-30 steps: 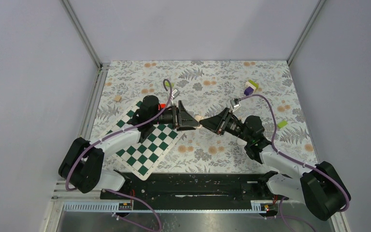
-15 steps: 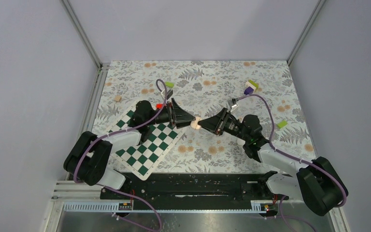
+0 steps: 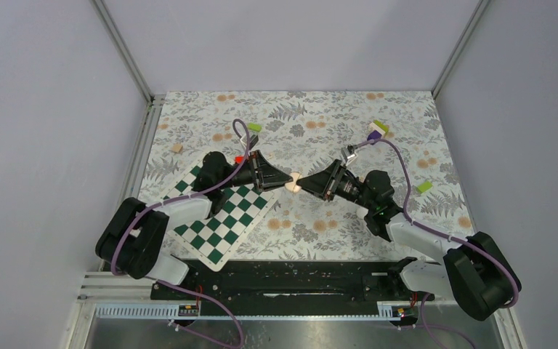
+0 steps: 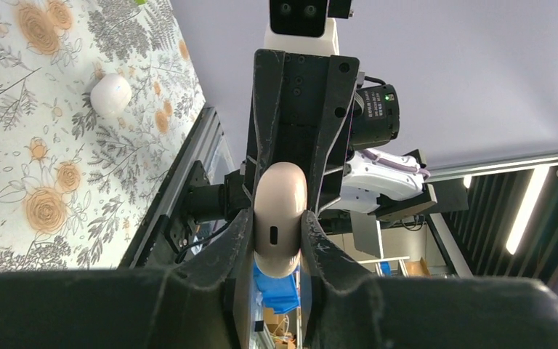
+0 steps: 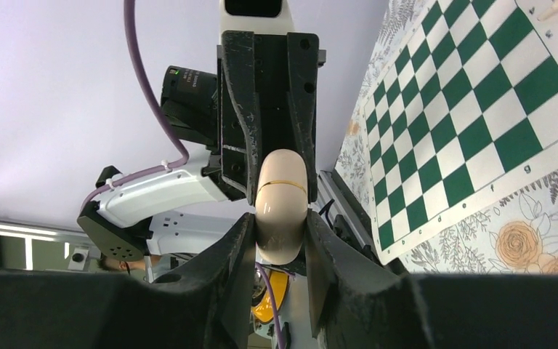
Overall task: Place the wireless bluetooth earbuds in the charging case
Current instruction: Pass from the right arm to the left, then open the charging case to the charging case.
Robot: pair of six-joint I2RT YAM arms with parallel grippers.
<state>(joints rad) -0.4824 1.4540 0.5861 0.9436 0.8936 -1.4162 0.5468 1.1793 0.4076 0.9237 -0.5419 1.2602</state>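
The charging case (image 3: 293,183), a cream-white rounded shell, hangs above the middle of the floral mat with both grippers on it. My left gripper (image 3: 285,182) is shut on its left end, and in the left wrist view its fingers pinch the case (image 4: 280,225), which shows a small dark slot. My right gripper (image 3: 302,185) is shut on the other end, where the case (image 5: 282,207) shows a thin gold seam. The case is closed. A small white rounded object (image 4: 111,94) lies on the mat; I cannot tell whether it is an earbud.
A green-and-white chessboard mat (image 3: 221,214) lies under the left arm, with a small red piece (image 3: 239,158) beside it. Small blocks are scattered on the floral mat: a green one (image 3: 254,127), a purple-and-green one (image 3: 376,131), another green one (image 3: 424,187) and a wooden one (image 3: 177,148).
My left gripper closed on the case. My right gripper kept its hold and barely moved.
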